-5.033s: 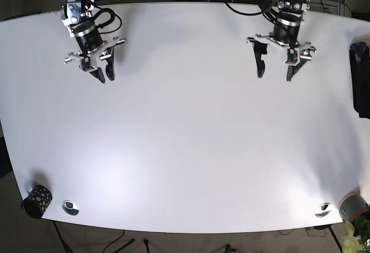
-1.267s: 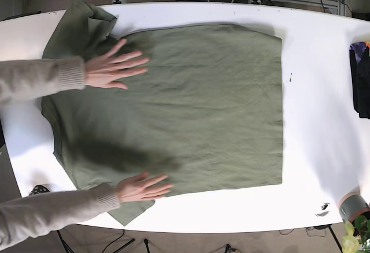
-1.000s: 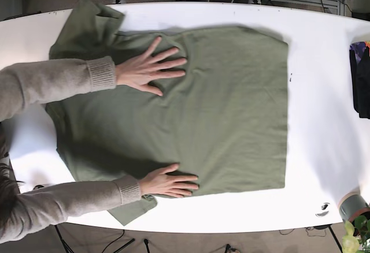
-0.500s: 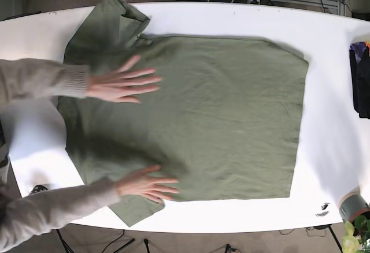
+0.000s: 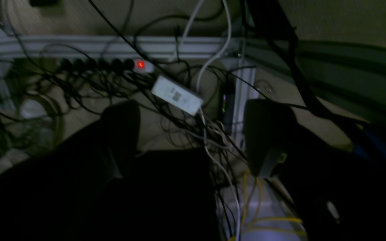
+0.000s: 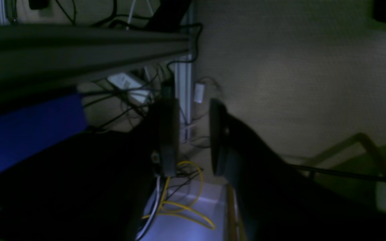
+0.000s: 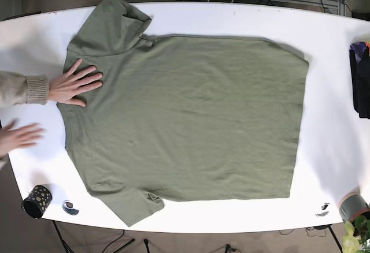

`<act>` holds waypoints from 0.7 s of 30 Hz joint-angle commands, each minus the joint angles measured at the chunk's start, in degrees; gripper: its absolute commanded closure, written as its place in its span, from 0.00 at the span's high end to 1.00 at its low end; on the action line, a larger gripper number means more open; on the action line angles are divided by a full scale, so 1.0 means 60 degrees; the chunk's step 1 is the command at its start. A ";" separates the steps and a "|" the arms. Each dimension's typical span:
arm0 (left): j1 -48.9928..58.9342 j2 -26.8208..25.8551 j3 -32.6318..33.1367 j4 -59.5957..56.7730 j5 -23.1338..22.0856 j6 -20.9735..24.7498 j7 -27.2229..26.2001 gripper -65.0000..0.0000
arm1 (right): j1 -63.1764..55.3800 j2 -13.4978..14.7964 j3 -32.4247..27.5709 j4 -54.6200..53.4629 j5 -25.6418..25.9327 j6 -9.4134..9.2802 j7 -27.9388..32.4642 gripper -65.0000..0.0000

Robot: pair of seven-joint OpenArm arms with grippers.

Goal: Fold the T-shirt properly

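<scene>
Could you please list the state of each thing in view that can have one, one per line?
T-shirt: spread flat, unfolded, sleeves out.
Person's hand: flat on the shirt near the collar.
Other hand: on the bare table, off the shirt, blurred.
Left pincer: open, empty, behind the table over cables.
Right pincer: mostly closed, empty, away from the table.
Power strip light: lit red.

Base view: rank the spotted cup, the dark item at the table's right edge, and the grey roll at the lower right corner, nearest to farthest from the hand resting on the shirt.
From the hand on the shirt:
1. Spotted cup, lower left corner, same side as the hand.
2. Dark item, right edge, across the table.
3. Grey roll, lower right corner, slightly farther.
</scene>
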 commanded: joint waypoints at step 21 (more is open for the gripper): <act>0.5554 0.0053 0.0011 0.8666 -0.0031 -0.0027 0.1036 0.68 | -0.5319 0.0665 0.1142 0.7172 -0.0082 0.0082 -0.1222 0.22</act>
